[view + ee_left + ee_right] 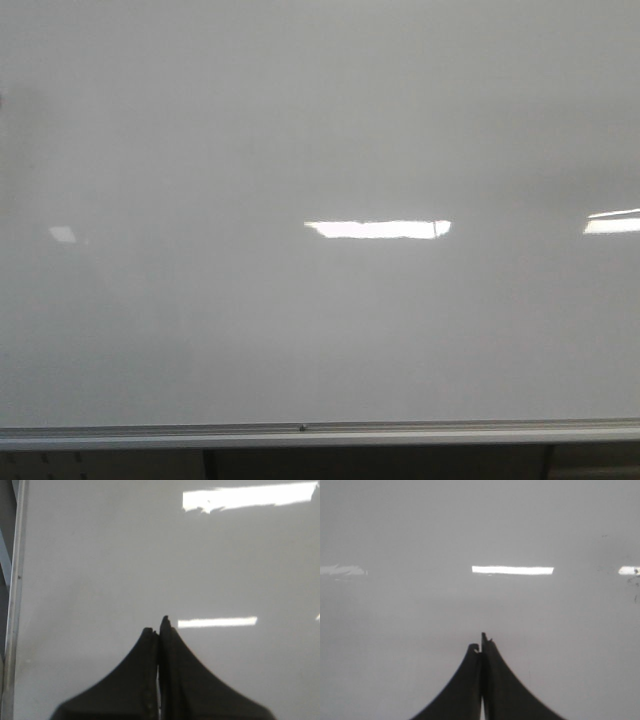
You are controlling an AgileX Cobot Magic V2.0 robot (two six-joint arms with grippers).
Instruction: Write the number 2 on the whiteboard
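Observation:
The whiteboard (320, 120) fills the front view, glossy white-grey and blank, with bright light reflections on it. No number 2 shows on it. Neither arm appears in the front view. In the left wrist view my left gripper (158, 628) is shut, its black fingers pressed together with nothing between them, facing the whiteboard (100, 555). My right gripper (482, 644) is shut in the same way and holds nothing, facing the whiteboard (480, 525).
A silver metal rail (320, 432) runs along the board's lower edge, with dark space beneath it. The board's metal frame edge (15, 580) shows in the left wrist view. A few small dark specks (635, 580) mark the board in the right wrist view.

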